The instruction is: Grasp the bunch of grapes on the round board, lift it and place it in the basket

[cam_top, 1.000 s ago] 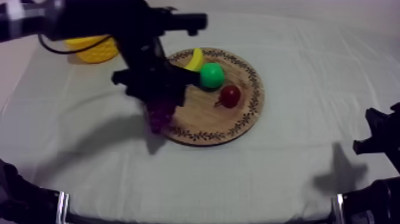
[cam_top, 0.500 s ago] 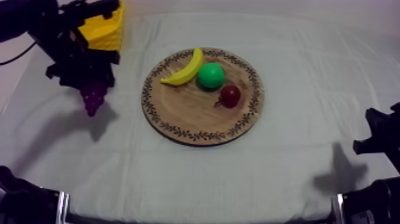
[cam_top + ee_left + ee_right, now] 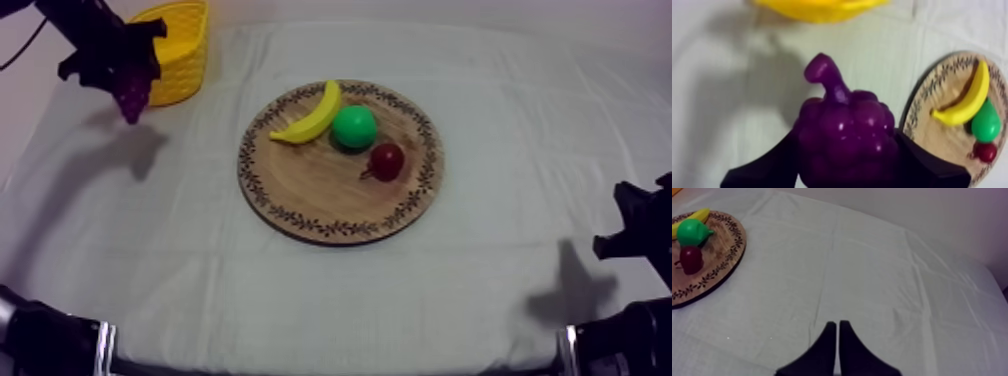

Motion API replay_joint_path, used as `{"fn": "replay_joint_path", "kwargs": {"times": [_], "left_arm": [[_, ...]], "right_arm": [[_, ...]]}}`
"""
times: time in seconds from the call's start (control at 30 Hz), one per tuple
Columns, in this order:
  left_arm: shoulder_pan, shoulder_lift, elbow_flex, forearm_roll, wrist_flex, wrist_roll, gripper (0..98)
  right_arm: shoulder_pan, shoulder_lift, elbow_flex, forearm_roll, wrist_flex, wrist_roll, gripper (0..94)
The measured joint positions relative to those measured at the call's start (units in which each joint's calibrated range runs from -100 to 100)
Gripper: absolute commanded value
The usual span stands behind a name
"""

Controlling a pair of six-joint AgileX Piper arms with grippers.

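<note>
While the left gripper (image 3: 118, 70) hangs over the far left corner of the tabletop (image 3: 480, 290), its two black fingers (image 3: 764, 167) are closed on the bunch of grapes (image 3: 131, 100), one against each flank of the purple cluster. The stem points away from the gripper, toward the yellow basket (image 3: 182, 45). The grapes are held clear of the cloth (image 3: 200, 250) and cast a shadow (image 3: 132, 152) on it. They sit in front of the basket's near wall, not inside it. The round wooden board (image 3: 330, 205) lies near the middle of the tabletop, well apart from the grapes. It carries a banana (image 3: 310, 115) along its far left rim, a green pear (image 3: 354, 127) just beside the banana, and a small red fruit (image 3: 386, 160) just beside the pear on the near right. The right gripper (image 3: 836, 333) rests by the near right edge of the tabletop, its fingers pressed together in a narrow wedge with nothing between them, well apart from the board.
</note>
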Motion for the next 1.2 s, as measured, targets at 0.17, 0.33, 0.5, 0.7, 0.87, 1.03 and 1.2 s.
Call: {"fn": "replay_joint_path", "kwargs": {"times": [0.17, 0.33, 0.5, 0.7, 0.87, 1.03, 1.2], "left_arm": [[-1.9, 7.8, -12.9, -0.09, 2.1, -0.8, 38.2], [-3.4, 15.6, -26.5, -1.01, 4.8, -1.2, 38.4], [-4.9, 23.8, -38.3, -1.4, 5.6, -1.9, 38.8], [-5.9, 31.5, -48.0, -2.03, 5.7, -2.4, 39.5], [-6.3, 35.6, -52.0, -2.67, 5.0, -2.5, 39.8], [-7.6, 35.6, -49.4, -2.35, 1.5, -3.0, 43.5], [-8.8, 34.6, -44.9, -2.14, -2.2, -4.2, 57.9]], "right_arm": [[0.0, 0.0, 0.0, 0.0, 0.0, 0.0, 0.3], [0.0, 0.0, 0.0, 0.0, 0.0, 0.0, 0.3], [0.0, 0.0, 0.0, 0.0, 0.0, 0.0, 0.3], [0.0, 0.0, 0.0, 0.0, 0.0, 0.0, 0.3], [0.0, 0.0, 0.0, 0.0, 0.0, 0.0, 0.3], [0.0, 0.0, 0.0, 0.0, 0.0, 0.0, 0.3], [0.0, 0.0, 0.0, 0.0, 0.0, 0.0, 0.3]]}}
